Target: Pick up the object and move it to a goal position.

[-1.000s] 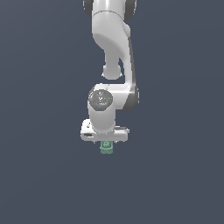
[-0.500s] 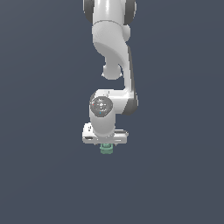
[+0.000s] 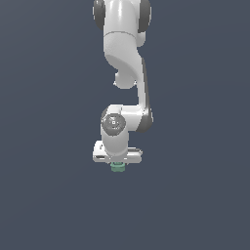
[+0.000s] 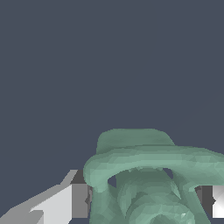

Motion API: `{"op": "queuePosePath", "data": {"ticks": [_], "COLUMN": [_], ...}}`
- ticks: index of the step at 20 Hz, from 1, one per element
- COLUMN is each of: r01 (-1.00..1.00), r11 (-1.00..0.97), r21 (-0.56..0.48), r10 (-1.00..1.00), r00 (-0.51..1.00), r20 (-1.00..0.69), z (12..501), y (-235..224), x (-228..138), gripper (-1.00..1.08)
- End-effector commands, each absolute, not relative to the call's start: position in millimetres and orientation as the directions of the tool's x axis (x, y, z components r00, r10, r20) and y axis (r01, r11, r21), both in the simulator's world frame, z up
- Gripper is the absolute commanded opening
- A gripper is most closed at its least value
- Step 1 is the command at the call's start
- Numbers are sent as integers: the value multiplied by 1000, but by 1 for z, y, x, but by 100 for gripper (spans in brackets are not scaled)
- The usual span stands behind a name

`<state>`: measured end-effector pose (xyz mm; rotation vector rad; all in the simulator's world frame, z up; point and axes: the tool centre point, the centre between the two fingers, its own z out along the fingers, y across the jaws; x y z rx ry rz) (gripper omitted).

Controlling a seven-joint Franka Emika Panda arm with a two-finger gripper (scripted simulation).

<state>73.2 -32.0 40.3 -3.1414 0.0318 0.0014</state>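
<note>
The object (image 3: pixel 116 167) is a small teal-green blocky item that shows just under the white arm's hand in the exterior view. My gripper (image 3: pixel 117 165) points down over it with the jaws on either side of it. In the wrist view the object (image 4: pixel 148 175) fills the space between the two fingers (image 4: pixel 65 203), whose pads press against its sides. Its embossed round mark faces the camera. The fingertips themselves are hidden behind the hand in the exterior view.
A plain dark grey surface (image 3: pixel 195 195) fills both views around the arm. The white arm (image 3: pixel 124 58) rises straight up from the hand towards the top of the exterior view.
The arm and hand have shifted slightly downward in the exterior view; the object stays between the fingers.
</note>
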Motion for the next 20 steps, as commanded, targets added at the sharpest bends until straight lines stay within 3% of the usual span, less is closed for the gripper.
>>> {"op": "queuePosePath", "data": {"ticks": [1,20], "r01": [-20,-20], "r11": [-1000,-1000], "r21": [0,0], "r10": [-20,-20], "r00": [1000,1000], "r20": [0,0], "z": [41,61], "y": [-32,-45], "x": [74,59], "gripper": [-100,-100]}}
